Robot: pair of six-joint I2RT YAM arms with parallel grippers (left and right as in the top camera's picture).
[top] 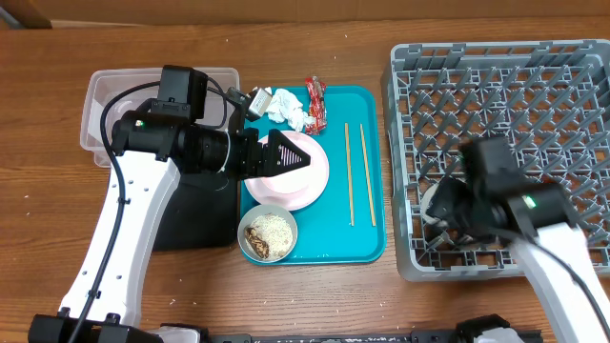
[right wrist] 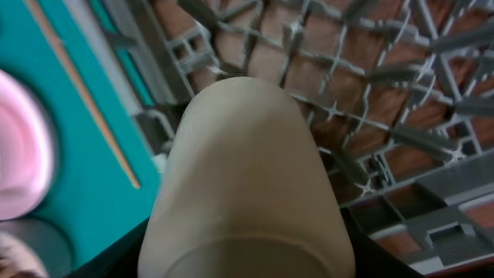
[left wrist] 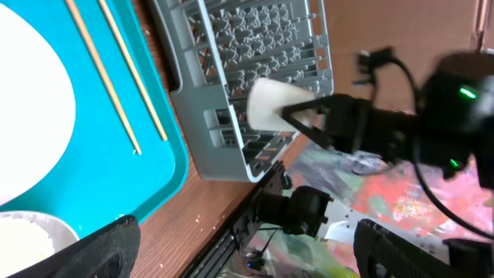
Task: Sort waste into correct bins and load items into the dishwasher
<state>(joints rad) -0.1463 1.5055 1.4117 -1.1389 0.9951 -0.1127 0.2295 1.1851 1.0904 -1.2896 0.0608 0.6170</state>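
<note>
The right gripper [top: 456,205] is clamping the white cup [right wrist: 247,177] low over the dish rack's [top: 496,86] near-left corner. Released crooked, the cup is likely catching on the pegs [right wrist: 340,108] and tipping or wedging. The left gripper [top: 286,152], fingers apart and empty, is hovering over the plate [top: 315,183].

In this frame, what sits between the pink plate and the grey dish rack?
Two chopsticks lie side by side on the teal tray, between the plate and the dish rack. The overhead view shows this.
</note>
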